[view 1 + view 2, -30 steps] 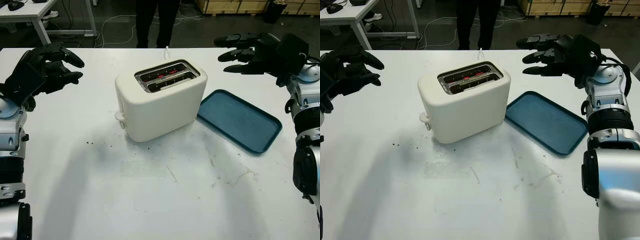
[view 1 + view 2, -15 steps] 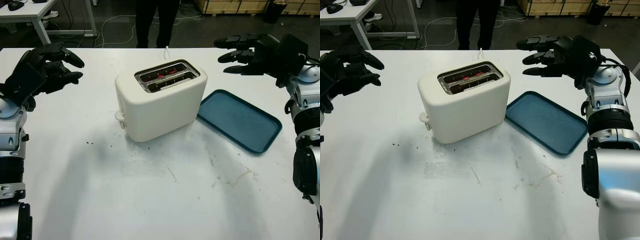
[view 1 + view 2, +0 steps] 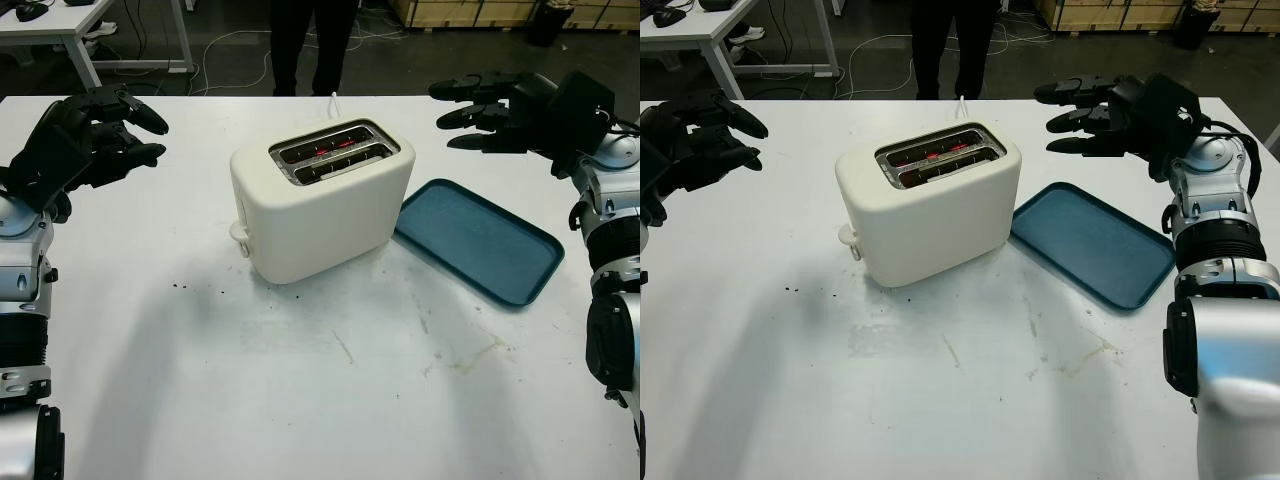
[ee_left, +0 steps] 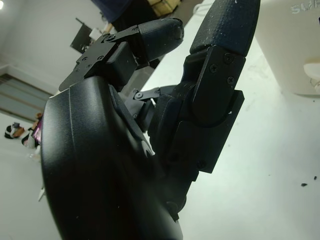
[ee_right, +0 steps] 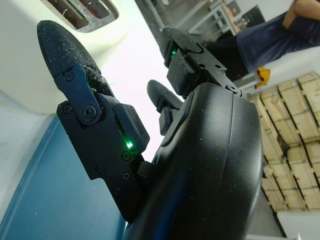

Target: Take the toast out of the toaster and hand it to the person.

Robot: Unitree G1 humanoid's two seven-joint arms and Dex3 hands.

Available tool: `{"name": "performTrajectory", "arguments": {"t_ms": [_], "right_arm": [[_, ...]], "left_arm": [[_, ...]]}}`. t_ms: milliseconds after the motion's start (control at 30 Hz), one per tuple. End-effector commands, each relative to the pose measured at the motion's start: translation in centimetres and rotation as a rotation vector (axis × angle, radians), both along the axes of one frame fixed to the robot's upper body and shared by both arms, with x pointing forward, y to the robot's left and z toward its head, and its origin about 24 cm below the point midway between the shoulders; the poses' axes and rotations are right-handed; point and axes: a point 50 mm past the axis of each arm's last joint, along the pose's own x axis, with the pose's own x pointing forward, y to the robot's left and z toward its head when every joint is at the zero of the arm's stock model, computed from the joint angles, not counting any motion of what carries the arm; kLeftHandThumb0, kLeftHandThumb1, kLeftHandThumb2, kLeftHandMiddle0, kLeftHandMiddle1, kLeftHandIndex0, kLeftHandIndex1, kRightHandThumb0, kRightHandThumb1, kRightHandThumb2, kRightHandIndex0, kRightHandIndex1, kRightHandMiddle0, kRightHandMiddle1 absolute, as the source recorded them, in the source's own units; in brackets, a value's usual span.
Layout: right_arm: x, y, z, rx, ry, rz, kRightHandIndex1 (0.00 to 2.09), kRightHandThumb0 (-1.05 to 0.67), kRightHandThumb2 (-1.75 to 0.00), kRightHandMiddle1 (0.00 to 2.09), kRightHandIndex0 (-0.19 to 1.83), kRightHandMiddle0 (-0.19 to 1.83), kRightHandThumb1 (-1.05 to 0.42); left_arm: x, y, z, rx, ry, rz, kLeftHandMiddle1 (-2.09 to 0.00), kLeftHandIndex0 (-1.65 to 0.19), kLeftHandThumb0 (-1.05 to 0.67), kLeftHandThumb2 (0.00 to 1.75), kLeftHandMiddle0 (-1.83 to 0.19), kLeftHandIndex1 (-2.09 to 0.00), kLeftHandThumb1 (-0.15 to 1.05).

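My right hand [image 3: 475, 112] has held its height since a second ago, open, up beyond the blue tray [image 3: 478, 240]. The toaster [image 3: 320, 200] sits between my hands on the tabletop [image 3: 300, 380], unmoved, slots glowing red. My left hand [image 3: 95, 135] stays mostly closed.

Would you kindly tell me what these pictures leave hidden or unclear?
- Toast: the toaster slots show only a red glow in the eye views; any toast is too deep to confirm.
- Person: cut off above the legs by the eye views' top edge.
- Toaster lever: its position is too small to judge.
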Motion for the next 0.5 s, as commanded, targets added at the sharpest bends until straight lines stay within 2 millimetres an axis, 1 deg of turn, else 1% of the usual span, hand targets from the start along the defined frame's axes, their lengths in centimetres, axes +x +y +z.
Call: {"name": "performTrajectory", "arguments": {"t_ms": [0,233,467], "right_arm": [[-0.02,0.02,0.44,-0.015,-0.028,0.002,0.65,-0.83,0.00,0.01,0.31,0.59,-0.71],[0.01,0.06,0.45,-0.011,-0.022,0.003,0.66,-0.81,0.00,0.00,0.29,0.57,-0.70],[0.00,0.00,0.48,-0.016,-0.024,-0.002,0.67,-0.83,0.00,0.01,0.30,0.59,-0.70]], "left_arm": [[0.11,-0.16,0.47,0.003,-0.012,-0.006,-1.37,-0.52,-1.05,0.00,-0.58,-1.24,0.88],[0.09,-0.14,0.45,0.012,-0.014,-0.002,-1.39,-0.50,-1.05,0.00,-0.57,-1.27,0.89],[0.10,-0.14,0.44,0.014,-0.016,-0.004,-1.39,-0.51,-1.05,0.00,-0.57,-1.27,0.89]]}}
